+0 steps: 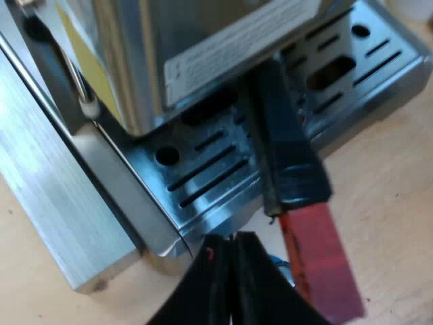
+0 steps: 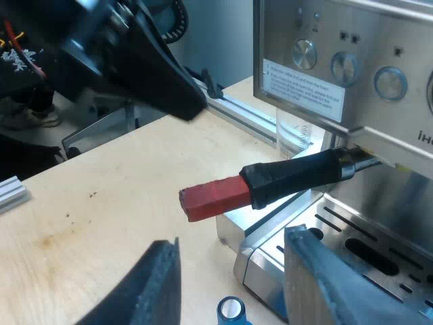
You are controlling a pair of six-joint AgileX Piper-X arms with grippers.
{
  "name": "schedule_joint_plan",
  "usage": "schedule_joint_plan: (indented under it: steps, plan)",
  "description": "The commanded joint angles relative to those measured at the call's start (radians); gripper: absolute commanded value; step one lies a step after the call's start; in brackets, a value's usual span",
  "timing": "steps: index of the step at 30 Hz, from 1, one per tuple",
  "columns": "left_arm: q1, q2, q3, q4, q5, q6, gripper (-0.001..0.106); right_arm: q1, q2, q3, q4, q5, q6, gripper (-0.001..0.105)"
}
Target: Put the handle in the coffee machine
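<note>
The holder's dark handle (image 2: pixel 298 175) was seated in the front of the espresso machine (image 2: pixel 318 61). It jutted out over the drip tray (image 2: pixel 365 237), with its red end (image 2: pixel 210 196) hanging past the tray's corner above the bare bench (image 2: pixel 101 217). Whether it was turned fully home could not be told.

The right gripper (image 2: pixel 233 237) stood spread wide beneath the red end, holding nothing. The left gripper (image 1: pixel 230 237) had its fingers pressed together in the air above the bench, clear of the red end.

If the holder was only half turned, a stray knock from either gripper would likely swing the handle back and loosen it. A grip taken on the red end alone might also slip.

A blue tamper (image 2: pixel 230 311) stood on the bench beyond the right fingertips, out of the way of any closing. A measuring glass (image 2: pixel 294 139) stood under the machine's panel, close behind the handle's sweep.
</note>
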Motion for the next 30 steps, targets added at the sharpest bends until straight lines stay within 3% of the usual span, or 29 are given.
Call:
schedule_joint_plan:
  steps: [1,7,16,30]
  plan:
    - [0.0,0.05,-0.003,0.003,-0.016,0.005,0.001,0.002,-0.009,-0.011,0.005,0.002,-0.002,0.039]
    - [-0.004,0.123,-0.003,0.019,-0.016,0.067,0.001,0.002,-0.009,-0.011,0.012,0.006,-0.002,0.039]
    - [-0.011,0.183,-0.001,0.01,-0.016,0.076,0.001,0.002,-0.009,-0.011,0.02,0.006,-0.002,0.039]
    - [-0.183,0.18,0.066,0.012,-0.016,0.065,0.001,0.002,-0.009,-0.011,0.02,0.006,-0.002,0.039]
